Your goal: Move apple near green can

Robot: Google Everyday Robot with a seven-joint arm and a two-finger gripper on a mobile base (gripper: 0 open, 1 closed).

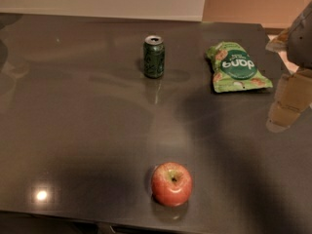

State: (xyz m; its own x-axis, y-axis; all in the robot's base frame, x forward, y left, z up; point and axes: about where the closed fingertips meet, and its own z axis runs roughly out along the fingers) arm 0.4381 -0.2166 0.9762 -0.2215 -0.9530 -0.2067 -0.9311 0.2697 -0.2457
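While the round red apple with a yellowish-green patch around its stem dimple (171, 183) is seen resting near the front edge of the dark, glossy grey tabletop (73, 111), the small dark green cylindrical drink can with a silver metal top (154, 56) stands upright well apart from it, almost straight behind it towards the far side. The robot's pale gripper (288, 101) is found at the right edge of the view, near the flat light-green snack bag (236, 67). The apple is plainly not in it, and the gripper is wide open. From the gripper, the apple lies to the left in the view and nearer the front edge, well apart. Being round, the apple offers no long axis to be matched. A reach down and leftwards is judged to be needed first, and the carry towards the can has not yet been begun.
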